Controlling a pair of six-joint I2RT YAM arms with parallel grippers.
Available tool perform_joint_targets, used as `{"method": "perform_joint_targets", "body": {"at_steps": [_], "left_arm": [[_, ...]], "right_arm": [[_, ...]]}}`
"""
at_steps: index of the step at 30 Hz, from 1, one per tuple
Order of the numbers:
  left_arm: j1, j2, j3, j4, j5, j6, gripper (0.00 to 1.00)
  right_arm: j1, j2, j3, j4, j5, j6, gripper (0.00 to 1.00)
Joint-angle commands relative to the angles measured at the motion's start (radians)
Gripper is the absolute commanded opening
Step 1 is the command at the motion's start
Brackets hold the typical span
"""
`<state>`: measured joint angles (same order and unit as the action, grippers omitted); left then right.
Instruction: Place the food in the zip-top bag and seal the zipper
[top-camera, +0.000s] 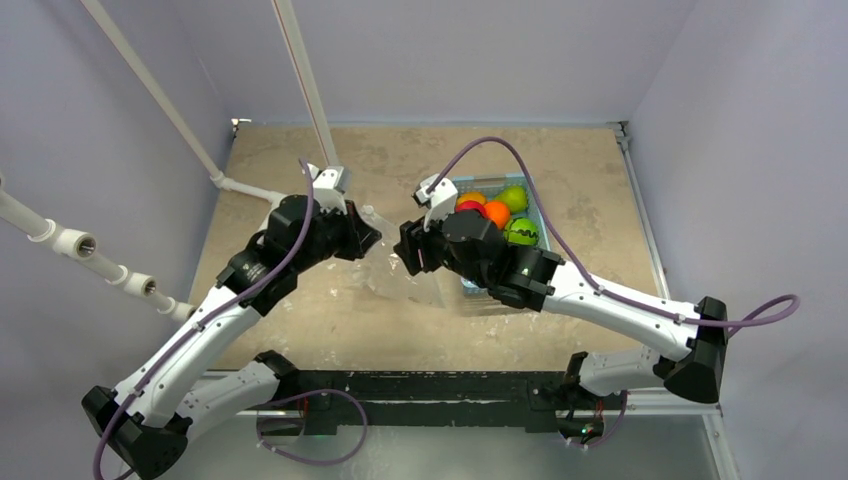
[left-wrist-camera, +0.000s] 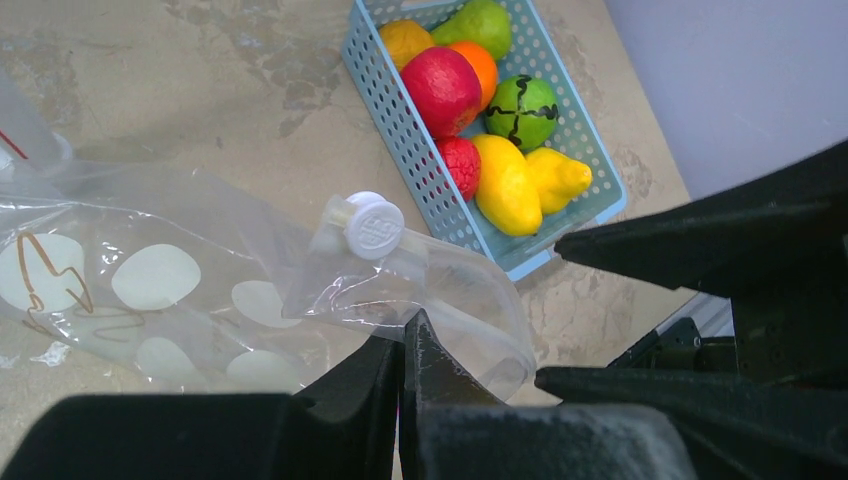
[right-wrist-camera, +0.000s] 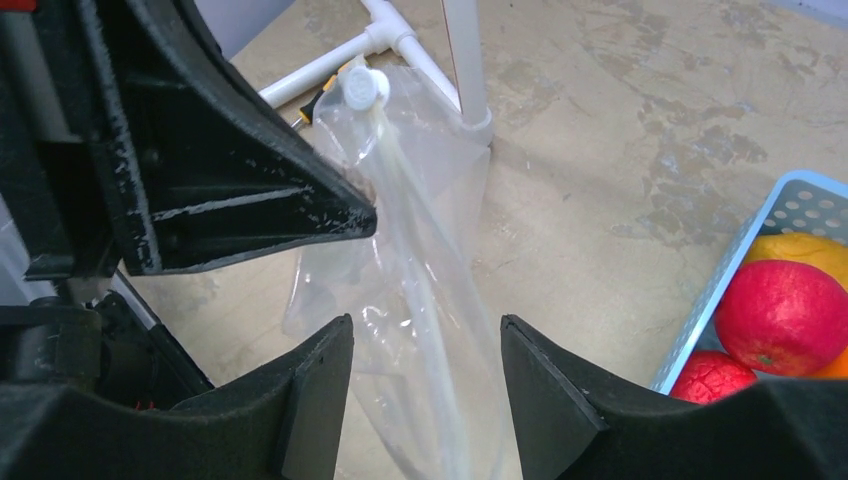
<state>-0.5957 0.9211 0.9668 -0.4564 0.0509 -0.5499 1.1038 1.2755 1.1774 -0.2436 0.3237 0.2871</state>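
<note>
0 toy fruits (left-wrist-camera: 445, 88) are in the zip-top bag (left-wrist-camera: 150, 285). My left claw (left-wrist-camera: 405, 335) is clamped tight on its edge; my right claw (right-wrist-camera: 425, 335) stands half open astride the zipper (right-wrist-camera: 410, 250), gripping nothing. All fruits sit in the blue basket (left-wrist-camera: 385, 110); filling and sealing are left.

Scene lit evenly from above; faint shadows are cast on the table (top-camera: 590, 180); glare is seen on the zip-top bag (left-wrist-camera: 200, 290).

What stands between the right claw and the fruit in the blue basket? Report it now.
Nothing visible does. The right claw is open astride the zipper strip of the zip-top bag, and the fruit lies uncovered in the basket beside it, behind only the basket's low wall.
</note>
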Motion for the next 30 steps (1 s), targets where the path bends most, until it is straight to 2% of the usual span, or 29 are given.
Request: {"method": "perform_joint_targets", "body": {"at_steps": [1,12,27,30], "left_arm": [[0.007,-0.019,0.041,0.018,0.095,0.083,0.00],[0.007,-0.021,0.079,0.013,0.211,0.118,0.00],[0.007,-0.016,0.113,-0.004,0.231,0.123,0.00],[0.007,-0.016,0.117,-0.014,0.230,0.127,0.00]], "right_arm": [[-0.041,-0.039,0.048,-0.019,-0.084,-0.020,0.59],[-0.123,-0.025,-0.002,-0.024,-0.144,-0.022,0.53],[-0.124,-0.018,-0.102,0.019,-0.189,0.017,0.42],[-0.124,-0.025,-0.115,0.023,-0.196,0.021,0.37]]}}
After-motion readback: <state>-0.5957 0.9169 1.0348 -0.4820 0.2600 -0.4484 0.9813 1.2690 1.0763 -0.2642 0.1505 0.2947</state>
